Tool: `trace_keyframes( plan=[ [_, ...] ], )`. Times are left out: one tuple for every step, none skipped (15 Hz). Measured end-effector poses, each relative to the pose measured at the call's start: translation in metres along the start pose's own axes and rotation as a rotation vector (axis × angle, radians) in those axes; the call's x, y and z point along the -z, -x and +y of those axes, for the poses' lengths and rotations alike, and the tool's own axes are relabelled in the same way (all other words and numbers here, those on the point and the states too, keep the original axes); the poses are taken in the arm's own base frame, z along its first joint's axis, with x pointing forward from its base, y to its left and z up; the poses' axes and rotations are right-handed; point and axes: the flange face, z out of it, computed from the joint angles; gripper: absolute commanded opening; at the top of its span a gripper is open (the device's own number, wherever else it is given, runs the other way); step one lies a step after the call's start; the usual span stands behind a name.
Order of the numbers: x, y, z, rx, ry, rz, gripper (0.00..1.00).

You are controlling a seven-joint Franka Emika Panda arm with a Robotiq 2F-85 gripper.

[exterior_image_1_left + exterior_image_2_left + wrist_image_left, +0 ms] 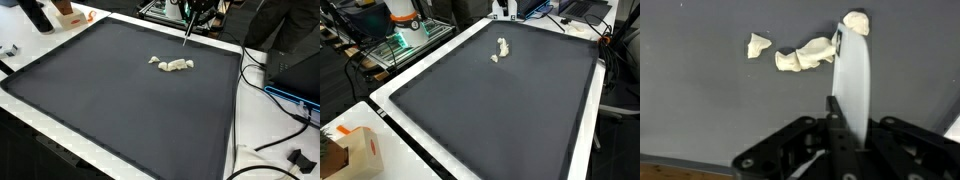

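A flat white blade (852, 85) is held in the jaws, which are closed narrowly on its lower end in the wrist view. Beside the blade's tip a row of white dough-like pieces (816, 50) is seen: one lump (856, 22) lies at the tip itself and the others are spread to one side. Whether the blade touches them cannot be told. In an exterior view the pieces are found on the dark mat (120, 100) that covers the table, near the edge where the arm (200, 10) stands and away from the corners.
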Motion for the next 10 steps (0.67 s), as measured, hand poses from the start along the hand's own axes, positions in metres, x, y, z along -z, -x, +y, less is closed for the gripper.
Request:
trace_keyframes(
  plan=[
    [0.000, 0.001, 0.002, -0.002, -0.025, -0.016, 0.01],
    [0.000, 0.001, 0.004, -0.006, -0.049, -0.034, 0.01],
    [0.000, 0.002, 0.006, -0.010, -0.074, -0.051, 0.01],
    [-0.001, 0.002, 0.008, -0.014, -0.098, -0.066, 0.01],
    [-0.001, 0.001, 0.011, -0.018, -0.123, -0.080, 0.01],
    [-0.002, 0.001, 0.013, -0.023, -0.148, -0.094, 0.01],
    [-0.003, 0.000, 0.016, -0.027, -0.172, -0.105, 0.01],
    [-0.004, -0.001, 0.019, -0.031, -0.197, -0.115, 0.01],
    [-0.005, -0.001, 0.022, -0.034, -0.223, -0.123, 0.01],
    [-0.006, -0.002, 0.026, -0.038, -0.247, -0.131, 0.01]
  ],
)
